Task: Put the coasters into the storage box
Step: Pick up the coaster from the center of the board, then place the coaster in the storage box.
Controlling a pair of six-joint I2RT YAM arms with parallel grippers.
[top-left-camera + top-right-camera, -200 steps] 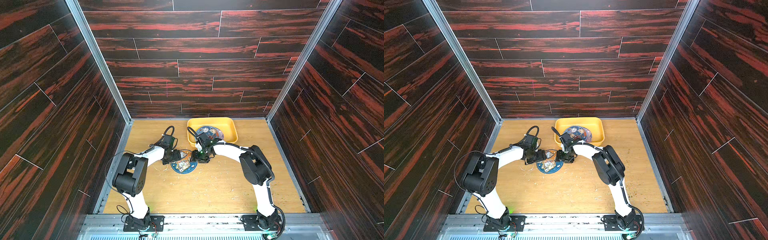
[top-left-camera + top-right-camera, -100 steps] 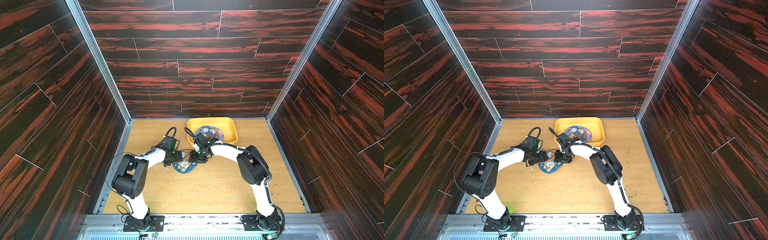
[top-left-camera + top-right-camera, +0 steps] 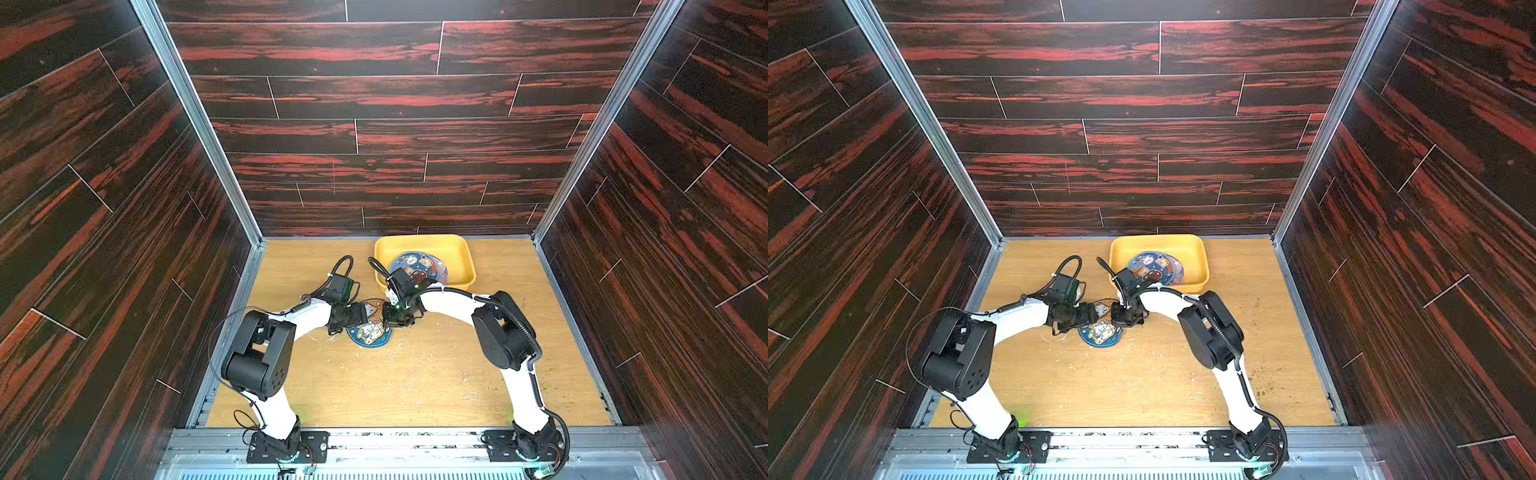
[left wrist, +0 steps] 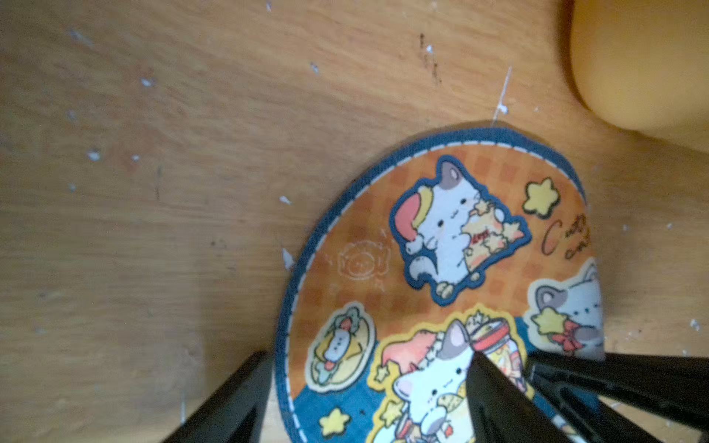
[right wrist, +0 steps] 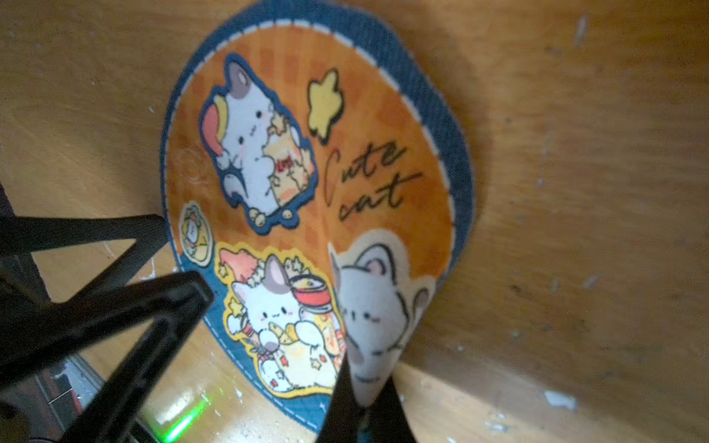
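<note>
Evidently a hand-over is under way around one thin round mat with a blue stitched border and an orange checked face printed with cartoon cats, the cat coaster (image 5: 307, 184). The right gripper (image 5: 362, 414) is clamped on its rim; the right wrist view shows the edge pinched and curled up between the two black fingertips. A mat this thin gives no purchase while it lies flat, which is probably why one side is raised off the scuffed light-wood tabletop (image 3: 415, 386).

The left gripper (image 4: 370, 360) has its jaws well apart. One finger lies over the printed face and the other stands off the rim, so it grips nothing, though I cannot tell whether it touches the mat. In a top view the two grippers face each other across the coaster, left at about ten o'clock and right at about two.

The shallow yellow plastic storage box (image 3: 424, 241) with rounded corners sits at about one o'clock from the cat coaster, close by and on the right arm's side. That likely explains why this arm takes the carry. Inside lie stacked coasters (image 3: 417, 268), a blue cartoon-animal disc uppermost. No other mat shows on the table, so this looks like the last one.
</note>
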